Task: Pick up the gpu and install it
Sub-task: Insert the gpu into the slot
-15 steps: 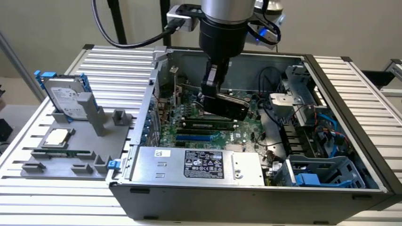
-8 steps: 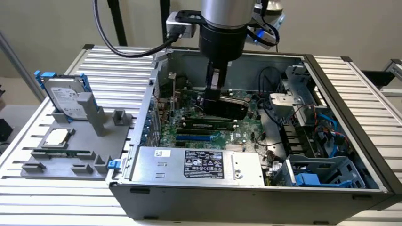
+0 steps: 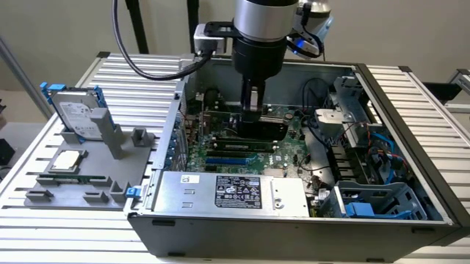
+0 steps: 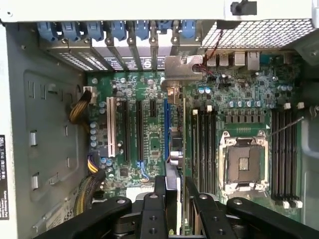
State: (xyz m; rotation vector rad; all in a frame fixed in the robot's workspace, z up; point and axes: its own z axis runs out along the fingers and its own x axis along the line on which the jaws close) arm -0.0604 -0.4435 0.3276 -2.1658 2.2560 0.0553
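My gripper (image 3: 252, 113) reaches down into the open computer case (image 3: 397, 126) and is shut on the gpu (image 3: 263, 130), a thin card with its black face showing, held on edge just above the motherboard (image 3: 228, 151). In the wrist view the gpu (image 4: 174, 144) appears edge-on, running from between my black fingers (image 4: 159, 191) toward the case's rear wall. Its silver end bracket (image 4: 182, 67) sits at the row of rear slot covers. The card lines up along the blue expansion slot (image 4: 166, 124); whether it touches the slot is hidden.
A grey fixture (image 3: 81, 190) on the exterior view's left holds a silver hard drive with blue rails (image 3: 79, 113), a processor chip (image 3: 66, 160) and a memory stick (image 3: 72, 179). Inside the case are the power supply (image 3: 231, 191), cables (image 3: 323, 132), drive cages (image 3: 375, 201) and the empty processor socket (image 4: 244, 164).
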